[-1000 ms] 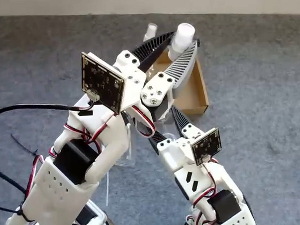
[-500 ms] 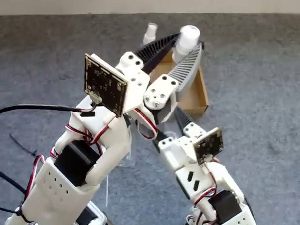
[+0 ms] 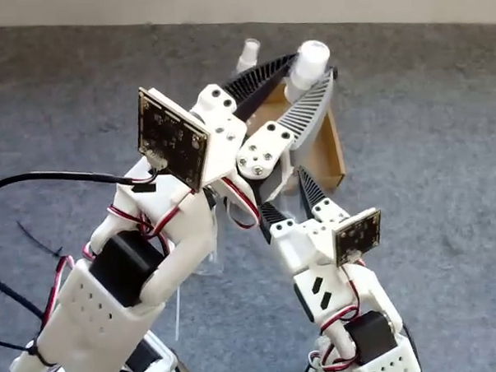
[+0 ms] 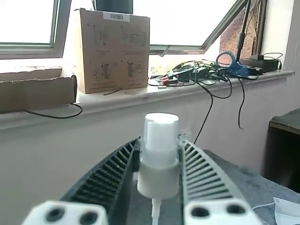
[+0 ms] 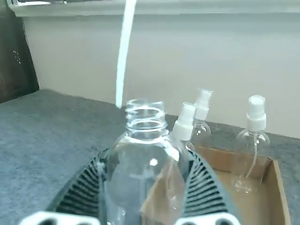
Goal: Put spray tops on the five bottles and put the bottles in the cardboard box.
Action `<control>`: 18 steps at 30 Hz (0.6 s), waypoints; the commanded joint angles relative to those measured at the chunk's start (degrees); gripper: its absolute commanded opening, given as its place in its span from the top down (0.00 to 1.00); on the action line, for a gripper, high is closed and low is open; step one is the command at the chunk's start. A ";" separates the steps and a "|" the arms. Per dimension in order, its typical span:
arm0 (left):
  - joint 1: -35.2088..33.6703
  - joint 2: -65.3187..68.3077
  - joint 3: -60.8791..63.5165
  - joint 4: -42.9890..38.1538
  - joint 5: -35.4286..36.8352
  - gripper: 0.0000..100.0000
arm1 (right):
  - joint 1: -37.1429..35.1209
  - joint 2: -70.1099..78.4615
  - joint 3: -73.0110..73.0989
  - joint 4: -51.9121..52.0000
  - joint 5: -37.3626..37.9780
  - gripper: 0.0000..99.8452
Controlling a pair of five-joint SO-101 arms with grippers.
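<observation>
High view: left claw [image 3: 312, 68] clamps white spray top [image 3: 307, 60]; right claw [image 3: 290, 202], clear capless bottle [image 5: 142, 161].

Workshop-like room: cable tangle [image 4: 201, 75], carton [image 4: 111, 50] on windowsill [image 4: 117, 99].

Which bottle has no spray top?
The bottle clamped in the right end effector: its threaded neck is open, while the other three bottles have spray tops.

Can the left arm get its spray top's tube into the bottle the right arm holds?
Probably yes. The bottle stands uncapped, and the spray top's tube hangs close by its mouth with nothing between them.
</observation>
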 commanded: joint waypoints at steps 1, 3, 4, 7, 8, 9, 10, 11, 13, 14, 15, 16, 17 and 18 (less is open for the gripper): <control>1.01 0.13 -6.73 0.09 0.53 1.00 | 0.75 -0.48 0.22 -1.45 -0.44 1.00; 1.01 0.40 -8.22 0.09 0.53 1.00 | 0.75 -0.48 0.40 -1.45 -0.44 1.00; 1.01 0.40 -8.57 0.09 0.53 1.00 | 0.75 -0.48 0.40 -1.45 -0.44 1.00; 1.10 0.40 -8.40 0.09 0.62 1.00 | 0.75 -0.48 0.40 -1.45 -0.44 1.00; 1.54 0.48 -8.31 0.09 0.62 1.00 | 0.75 -0.48 0.40 -1.45 -0.44 1.00; 2.15 0.57 -8.31 0.09 0.62 1.00 | 0.75 -0.48 0.40 -1.45 -0.44 1.00; 2.42 0.66 -8.22 0.09 0.62 1.00 | 0.75 -0.48 0.40 -1.45 -0.44 1.00; 2.77 0.66 -7.60 -0.18 0.62 1.00 | 0.75 -0.48 0.40 -1.45 -0.44 1.00; 2.86 0.66 -6.29 -0.18 0.62 1.00 | 0.75 -0.48 0.31 -1.45 -0.44 1.00; 2.86 0.66 -5.76 -0.26 0.62 1.00 | 0.75 -0.48 0.31 -1.45 -0.44 1.00; 2.86 0.75 -5.23 -0.26 0.62 1.00 | 0.75 -0.48 0.31 -1.45 -0.44 1.00; 2.86 1.19 -4.79 -0.26 0.62 1.00 | 0.75 -0.48 0.31 -1.45 -0.44 1.00; 2.86 1.98 -4.79 -0.26 0.62 1.00 | 0.75 -0.48 0.31 -1.45 -0.44 1.00; 2.86 3.03 -4.88 -0.26 0.62 1.00 | 0.75 -0.48 0.31 -1.45 -0.44 1.00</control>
